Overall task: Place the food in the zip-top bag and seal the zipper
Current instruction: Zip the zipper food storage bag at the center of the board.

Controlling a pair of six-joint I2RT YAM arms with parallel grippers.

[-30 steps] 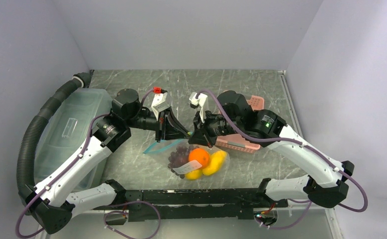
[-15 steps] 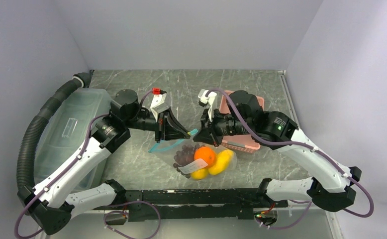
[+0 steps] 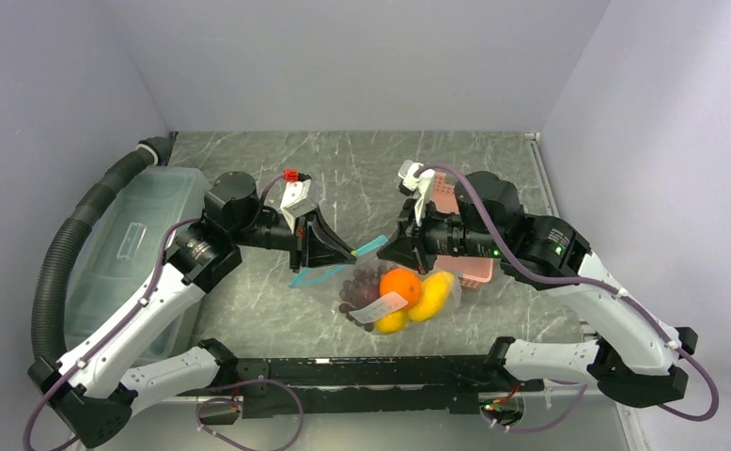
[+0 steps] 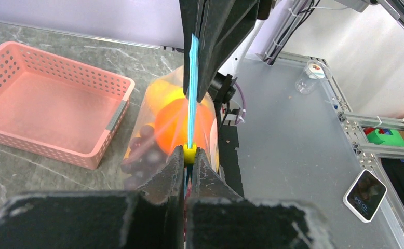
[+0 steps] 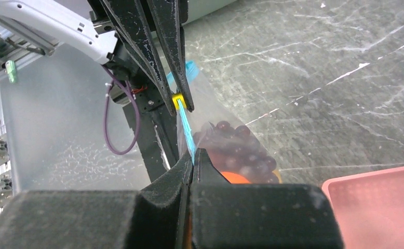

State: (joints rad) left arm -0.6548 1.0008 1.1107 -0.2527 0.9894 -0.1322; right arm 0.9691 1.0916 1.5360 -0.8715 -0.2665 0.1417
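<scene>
Teal-blue and narrow, the zipper is stretched in a straight line between the two pincers, above the middle of the table. The left pincer is closed tight partway along the strip, where a small yellow slider is pinched between its fingers. The right pincer is likewise clamped hard on the strip, further along toward the right. The zip-top bag is hung from the strip on the near side, and the food is gathered inside it. The orange ball is seen in the middle, the dark purple grape bunch on its left, and yellow pieces on its right and near side. A white label is seen across the front of the bag. The pink basket is set just right of the bag, partly hidden by the right arm in the overhead view. A translucent lidded bin is placed at the table's left edge.
</scene>
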